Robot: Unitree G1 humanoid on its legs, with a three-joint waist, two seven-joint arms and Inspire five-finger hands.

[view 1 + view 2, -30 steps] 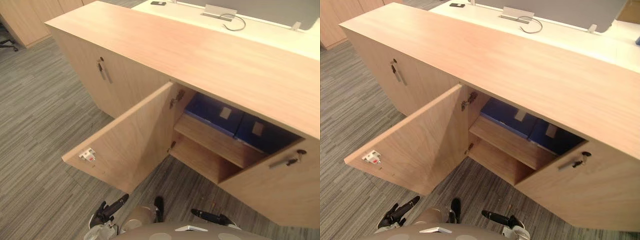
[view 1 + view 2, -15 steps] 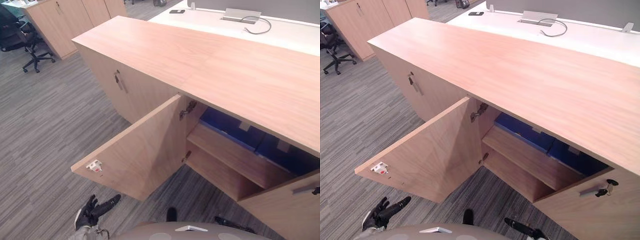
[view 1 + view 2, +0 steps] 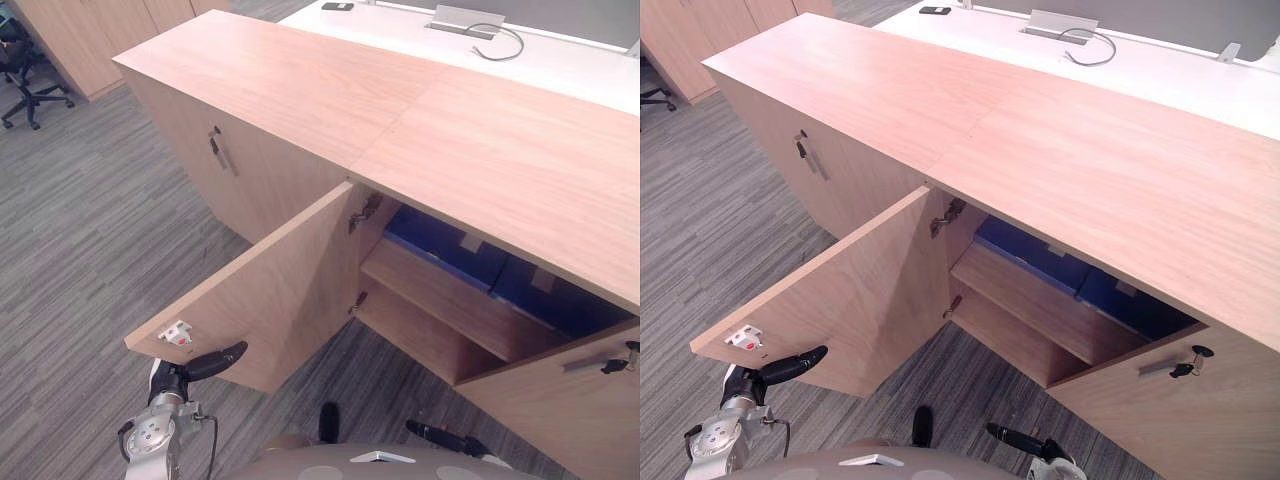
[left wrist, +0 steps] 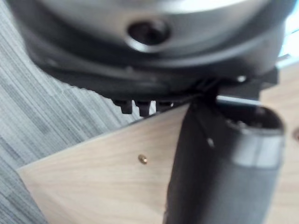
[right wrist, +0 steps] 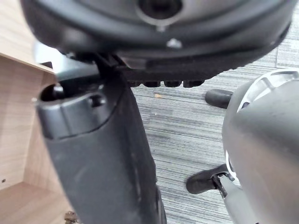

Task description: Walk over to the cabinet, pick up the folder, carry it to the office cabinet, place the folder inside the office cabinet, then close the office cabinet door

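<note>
The long wooden office cabinet (image 3: 420,120) stands before me with one door swung open. Two blue folders (image 3: 440,240) (image 3: 540,290) lie on its upper inner shelf; the lower shelf (image 3: 420,330) is bare. My left hand (image 3: 205,362) is open, its straight fingers just under the lower corner of the open left door (image 3: 270,290), near the white latch (image 3: 175,333). The left wrist view has that door panel (image 4: 93,186) right past the thumb (image 4: 224,163). My right hand (image 3: 1015,440) hangs low over the carpet in front of the closed right door (image 3: 560,410), fingers straight and holding nothing.
A closed door with a bar handle (image 3: 222,150) lies left of the opening. The right door carries a handle with a key (image 3: 610,362). Behind the cabinet is a white desk (image 3: 560,60) with a cable. An office chair (image 3: 20,70) stands far left on grey carpet.
The camera has shifted slightly. My left hand has risen from low over the carpet to just under the open left door's corner. The right hand stays low.
</note>
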